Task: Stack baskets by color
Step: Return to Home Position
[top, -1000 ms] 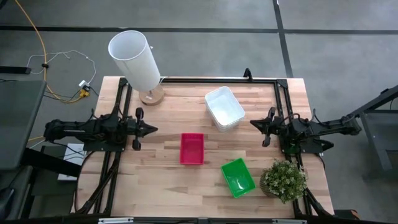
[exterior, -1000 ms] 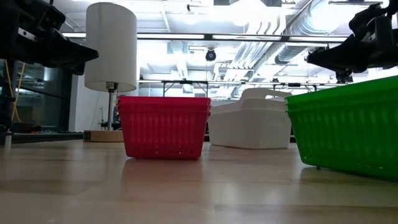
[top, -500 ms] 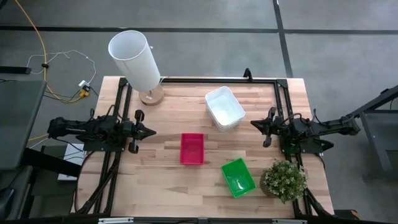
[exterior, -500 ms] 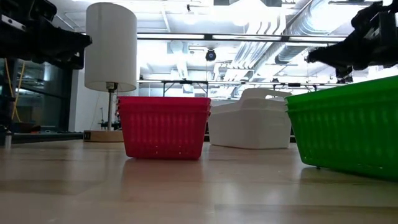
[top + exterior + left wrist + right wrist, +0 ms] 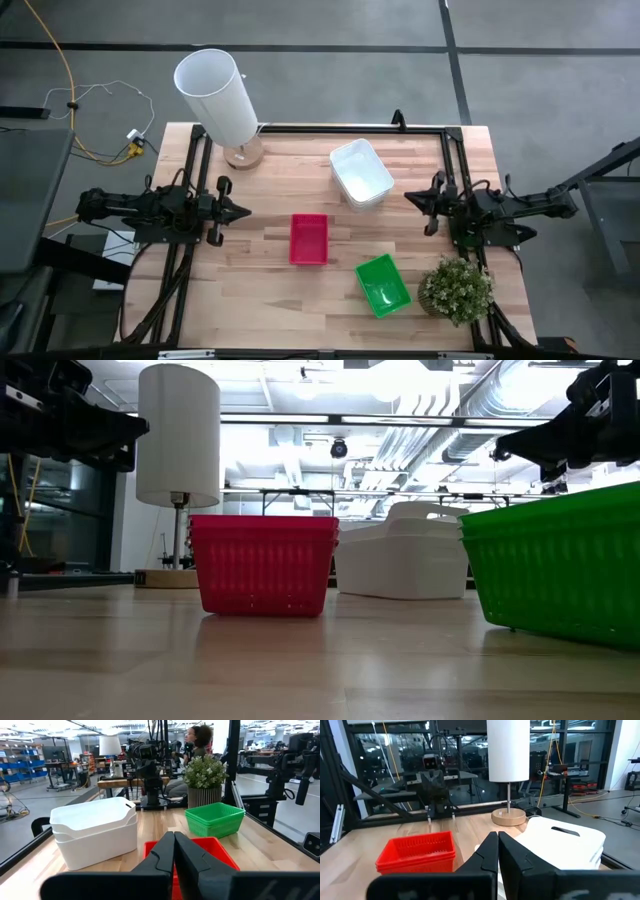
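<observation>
High view: red stack (image 5: 309, 239), white stack (image 5: 361, 173), green stack (image 5: 383, 284) stand apart. Empty, fingers closed: left gripper (image 5: 243, 210), right gripper (image 5: 408, 198). We judge: retract level, clear of stacks.

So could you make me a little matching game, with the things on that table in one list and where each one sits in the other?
Things:
1. red baskets
2. white baskets
3. green baskets
4. potted plant

Places:
A. right beside the plant
B. at a corner of the table, on the right gripper's side
C. about the middle of the table
D. toward the edge where the tall white cylinder stands

Pairs: 1-C, 2-D, 3-A, 4-B.

The left gripper and the right gripper hang shut at opposite sides.
</observation>
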You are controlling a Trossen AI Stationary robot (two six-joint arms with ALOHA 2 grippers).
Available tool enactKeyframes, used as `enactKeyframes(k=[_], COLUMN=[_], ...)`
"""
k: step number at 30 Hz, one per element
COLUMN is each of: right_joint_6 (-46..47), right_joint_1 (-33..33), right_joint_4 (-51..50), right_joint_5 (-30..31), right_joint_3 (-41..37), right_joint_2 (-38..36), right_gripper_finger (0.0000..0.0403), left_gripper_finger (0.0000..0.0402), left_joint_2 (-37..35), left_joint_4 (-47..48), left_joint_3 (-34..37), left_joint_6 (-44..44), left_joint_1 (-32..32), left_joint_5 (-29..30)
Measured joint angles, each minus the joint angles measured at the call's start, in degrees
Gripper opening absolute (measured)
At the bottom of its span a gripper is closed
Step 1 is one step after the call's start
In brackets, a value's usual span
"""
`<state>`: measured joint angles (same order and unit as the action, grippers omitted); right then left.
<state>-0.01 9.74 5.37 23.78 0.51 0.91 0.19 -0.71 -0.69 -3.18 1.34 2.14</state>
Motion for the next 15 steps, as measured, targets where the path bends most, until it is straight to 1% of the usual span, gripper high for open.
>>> enactKeyframes(k=[15], right_joint_6=[0.0], right_joint_1=[0.0], right_joint_4=[-0.5], right_joint_5=[0.0], right_joint_3=[0.0], right_joint_2=[0.1], right_gripper_finger=[0.0000], left_gripper_finger=[0.0000], left_joint_2=[0.1], left_joint_4=[0.0], left_joint_3=[0.0], left_joint_6=[0.0], left_joint_1=[0.0], left_joint_5=[0.0])
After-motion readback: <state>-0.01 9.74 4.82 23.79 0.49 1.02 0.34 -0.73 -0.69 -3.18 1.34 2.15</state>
